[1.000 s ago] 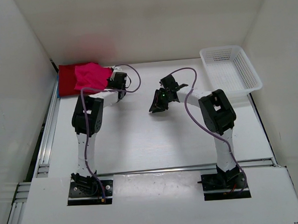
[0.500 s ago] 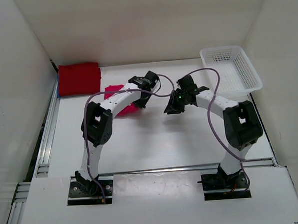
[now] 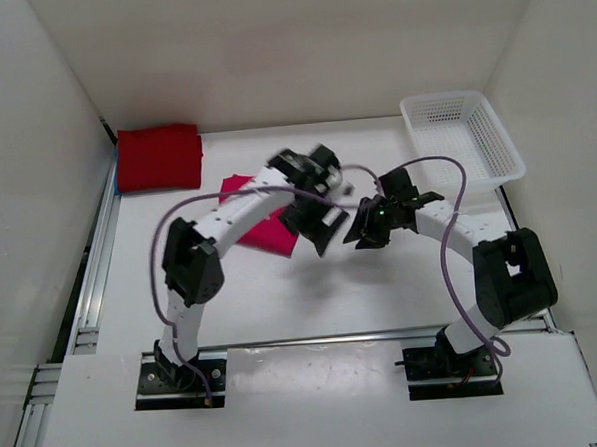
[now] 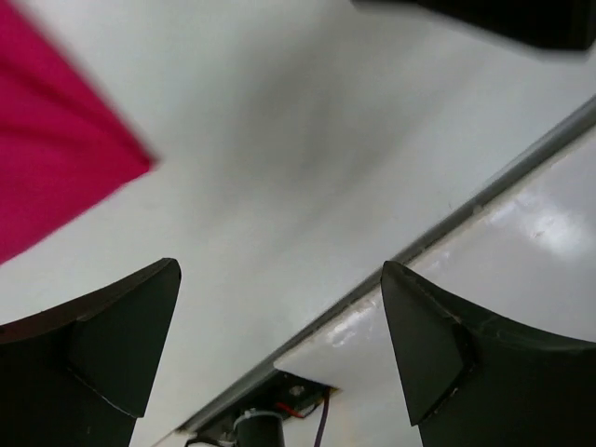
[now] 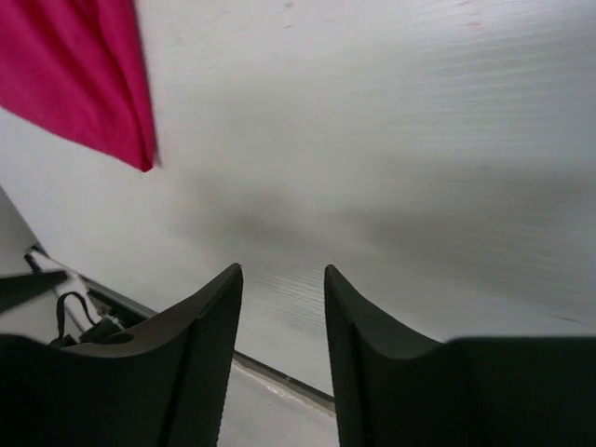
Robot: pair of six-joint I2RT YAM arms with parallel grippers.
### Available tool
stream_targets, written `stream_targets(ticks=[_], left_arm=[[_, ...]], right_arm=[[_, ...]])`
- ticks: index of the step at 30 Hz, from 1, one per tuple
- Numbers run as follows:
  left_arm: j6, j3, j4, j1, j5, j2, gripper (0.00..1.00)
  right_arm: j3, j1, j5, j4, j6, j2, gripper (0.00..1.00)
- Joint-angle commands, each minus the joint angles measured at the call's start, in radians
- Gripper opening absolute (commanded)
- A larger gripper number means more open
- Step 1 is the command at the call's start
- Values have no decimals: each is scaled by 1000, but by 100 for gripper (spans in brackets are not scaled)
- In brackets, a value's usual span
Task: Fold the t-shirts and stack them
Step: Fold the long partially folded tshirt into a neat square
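A white table (image 3: pixel 282 294) sits boxed in by plain white walls: left wall (image 3: pixel 27 198), far wall (image 3: pixel 290 54), right wall (image 3: pixel 563 119). Metal rails (image 3: pixel 87 295) run along its left edge, and a white panel (image 3: pixel 318 398) covers the near edge. The light is soft and even.

The pink t-shirt (image 3: pixel 269 235) and red t-shirt (image 3: pixel 158 157) are matt cloth. At two o'clock, the basket (image 3: pixel 459 140) is white plastic mesh. The table (image 3: pixel 282 294) is smooth and faintly glossy.

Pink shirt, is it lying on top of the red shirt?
No, the pink shirt lies on its own, apart from the red shirt.
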Motion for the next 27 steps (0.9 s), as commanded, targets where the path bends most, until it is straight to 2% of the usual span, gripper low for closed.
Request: stream_targets(ticks=[1, 3, 4, 5, 7, 9, 12, 14, 17, 20, 27], left_arm=[[14, 39, 23, 269, 23, -238, 100], [14, -19, 114, 393, 23, -306, 100], [14, -62, 155, 503, 23, -344, 100], [14, -169, 205, 553, 23, -419, 100], [14, -264, 328, 663, -28, -478, 100], [14, -367, 385, 720, -106, -524, 100], [14, -448, 433, 847, -106, -535, 100], [14, -485, 442, 922, -95, -521, 100], [14, -525, 442, 976, -71, -510, 100], [14, -574, 442, 977, -54, -501, 100], [14, -637, 453, 967, -54, -480, 100]], right_arm=[[18, 83, -84, 123, 40, 15, 48], [62, 118, -73, 149, 74, 56, 51], [88, 147, -64, 149, 88, 103, 53], [145, 158, -55, 162, 105, 130, 53], [205, 198, -24, 173, 163, 211, 54], [310, 249, -3, 173, 203, 303, 54], [413, 304, 25, 143, 258, 404, 54], [426, 315, 36, 133, 342, 444, 54], [408, 327, 48, 104, 395, 470, 55], [397, 352, 80, 61, 395, 470, 55], [472, 376, 63, 8, 407, 581, 55]])
